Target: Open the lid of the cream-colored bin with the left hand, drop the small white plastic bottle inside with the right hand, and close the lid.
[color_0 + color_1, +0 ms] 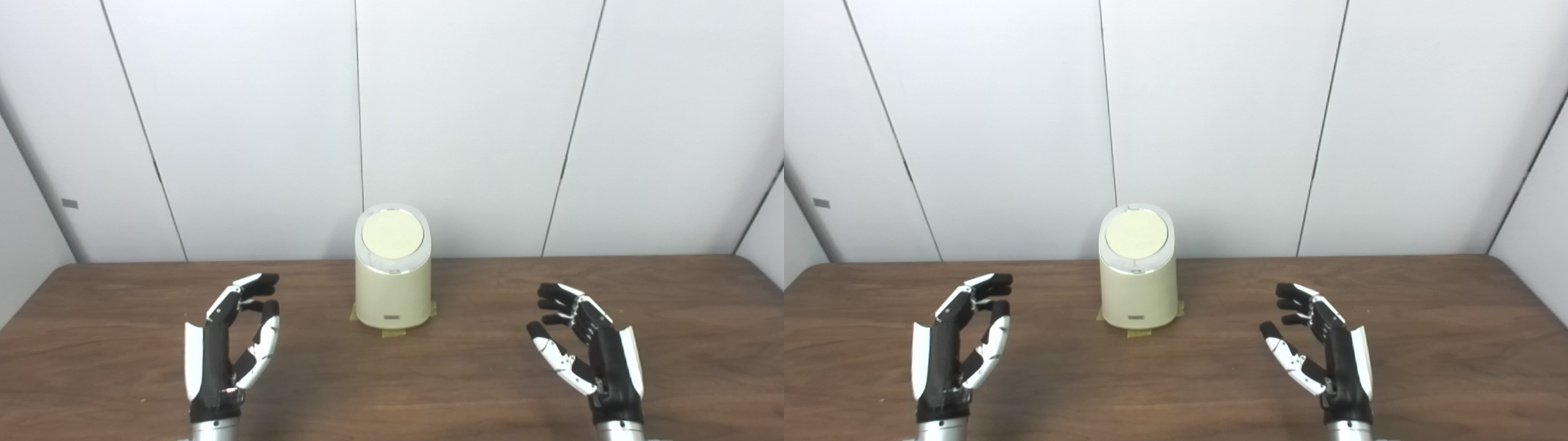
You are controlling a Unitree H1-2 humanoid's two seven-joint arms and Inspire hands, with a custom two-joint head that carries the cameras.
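Dead center at the back of your tabletop (465,380), cream bin (392,294) upright with its lid (392,234) down, left hand (229,343) and right hand (585,346) well apart either side, fingers (260,283) released, grasping nothing, no bottle showing.

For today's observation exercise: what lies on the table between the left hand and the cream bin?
Nothing: in both views only bare wooden table separates the open left hand from the bin.
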